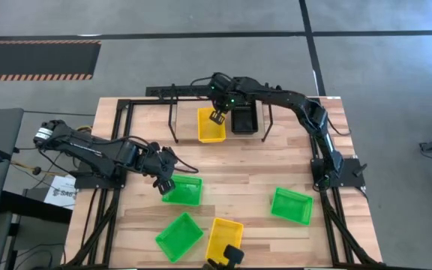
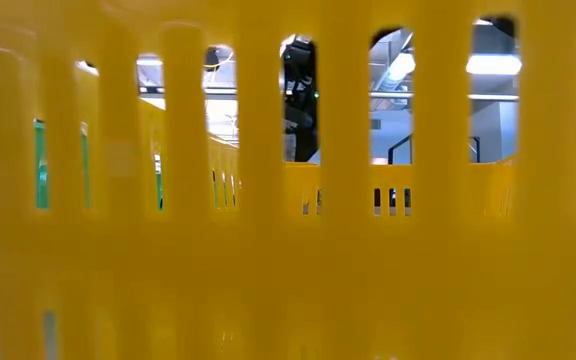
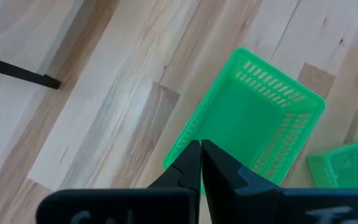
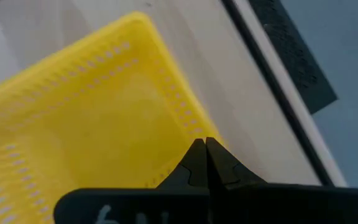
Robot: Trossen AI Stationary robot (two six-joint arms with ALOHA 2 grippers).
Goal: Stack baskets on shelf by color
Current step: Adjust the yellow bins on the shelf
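Two yellow baskets show on the table from above: one (image 1: 211,125) sits at the far side under the black wire shelf (image 1: 172,92), with a black basket (image 1: 244,119) just beside it on the right; the other (image 1: 223,238) lies at the near edge, close to the low camera, so that its yellow mesh wall (image 2: 268,250) fills almost the whole low view. Three green baskets lie apart on the wood: one (image 1: 182,190) near the middle left, one (image 1: 178,236) at the near side just beside the near yellow one, and one (image 1: 291,205) on the right.

The right gripper (image 1: 218,116) is at the right rim of the far yellow basket (image 4: 92,118); in its wrist view the two fingers are closed together above the basket's rim. The left gripper (image 1: 161,182) is at the left edge of the middle green basket (image 3: 253,124); its fingers also appear pressed together well above that rim.

The table (image 1: 238,169) is of light wooden planks, with a black tube frame (image 1: 118,112) along its sides. Around it the floor (image 1: 201,19) is grey, with a striped hazard mat (image 1: 36,58) at the far left. Through the mesh slots, the low view shows ceiling lights (image 2: 493,63) and a dark arm part (image 2: 300,100).
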